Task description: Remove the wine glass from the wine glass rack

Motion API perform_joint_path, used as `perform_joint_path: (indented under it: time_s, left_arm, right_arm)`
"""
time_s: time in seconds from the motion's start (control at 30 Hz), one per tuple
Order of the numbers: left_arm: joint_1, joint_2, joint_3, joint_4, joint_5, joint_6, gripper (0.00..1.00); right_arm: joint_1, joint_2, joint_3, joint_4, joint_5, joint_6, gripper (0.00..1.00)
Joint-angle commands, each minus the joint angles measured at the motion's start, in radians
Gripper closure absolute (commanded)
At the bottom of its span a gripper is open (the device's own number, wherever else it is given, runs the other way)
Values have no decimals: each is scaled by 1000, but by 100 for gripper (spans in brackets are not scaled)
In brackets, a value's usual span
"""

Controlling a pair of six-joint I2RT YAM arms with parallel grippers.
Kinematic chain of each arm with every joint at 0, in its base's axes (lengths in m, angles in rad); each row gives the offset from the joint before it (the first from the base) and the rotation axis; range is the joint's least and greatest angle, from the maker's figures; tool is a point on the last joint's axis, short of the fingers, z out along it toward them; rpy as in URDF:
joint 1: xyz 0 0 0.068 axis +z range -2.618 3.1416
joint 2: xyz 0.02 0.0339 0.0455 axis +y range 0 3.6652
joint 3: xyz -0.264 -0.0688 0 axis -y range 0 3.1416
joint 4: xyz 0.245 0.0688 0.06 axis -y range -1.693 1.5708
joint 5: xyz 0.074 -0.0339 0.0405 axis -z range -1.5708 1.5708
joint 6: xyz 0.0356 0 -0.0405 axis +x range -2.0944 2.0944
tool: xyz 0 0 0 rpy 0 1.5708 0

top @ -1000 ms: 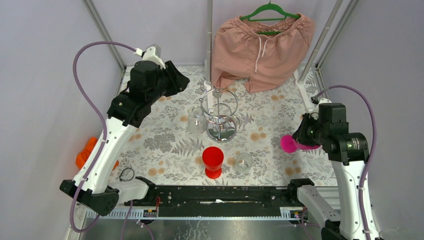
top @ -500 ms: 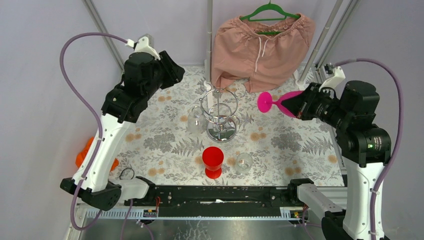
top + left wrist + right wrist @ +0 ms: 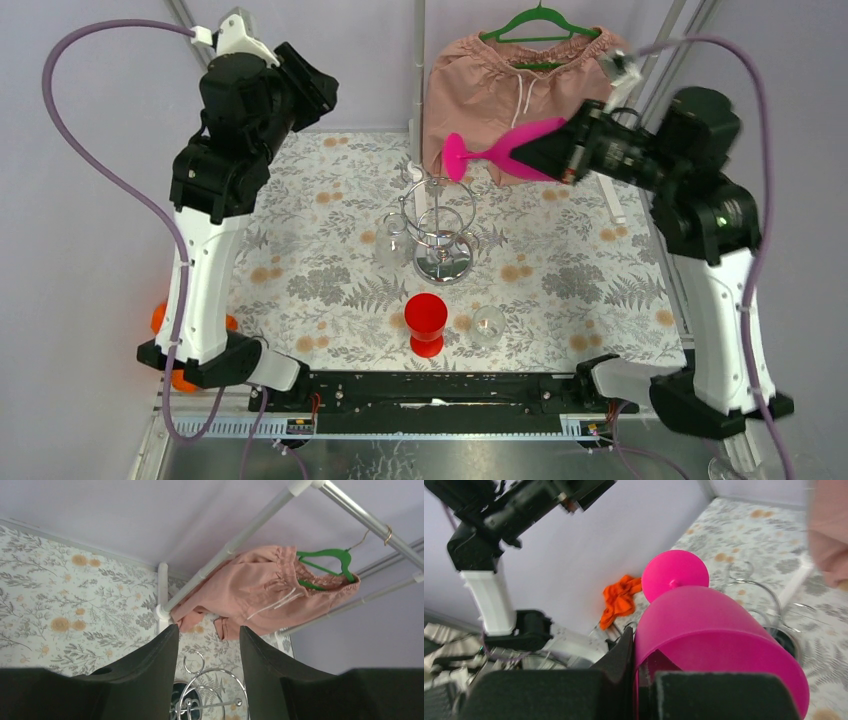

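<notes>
Right gripper [image 3: 540, 152] is pinched onto the rim wall of the pink wine glass [image 3: 505, 150], seemingly with 1 finger inside the bowl and 1 outside, going by the right wrist view. The glass lies roughly level in the air, with the bowl at the fingers and the stem and round foot pointing toward the left arm. It hangs high over the table, right of centre. Its foot is well above and to the near side of the top rings of the wine glass rack [image 3: 440, 225] and, as far as I can tell, touches none of them. By my reading the glass is free of the rack and the step in hand is carrying it clear. Draw it back along the stem's own line so the foot cannot snag a loop, pinch firmly because a thin wall may swivel, then right it before lowering. Left gripper [image 3: 208, 630] hovers high near the far-left corner, jaws partly spread and empty. The glass is opaque magenta and plastic-looking, with a smooth bowl, a thin stem and a flat disc foot.
</notes>
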Motion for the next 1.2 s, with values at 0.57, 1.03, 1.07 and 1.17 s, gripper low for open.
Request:
perform_joint_path:
  time_s: [0.57, 1.03, 1.07, 1.17]
  left_arm:
    - [466, 86, 79, -154, 232, 15, 46]
    - [651, 52, -14, -172, 407, 58, 46]
    - [659, 45, -27, -172, 413, 62, 46]
    - [676, 18, -67, -162, 427, 70, 46]
  right_arm:
    - [808, 469, 383, -168, 559, -193, 100]
    - [1095, 664, 400, -272, 812, -220, 100]
    - [1103, 674, 396, -281, 823, -219, 100]
    - [1127, 702, 375, -291, 836, -218, 100]
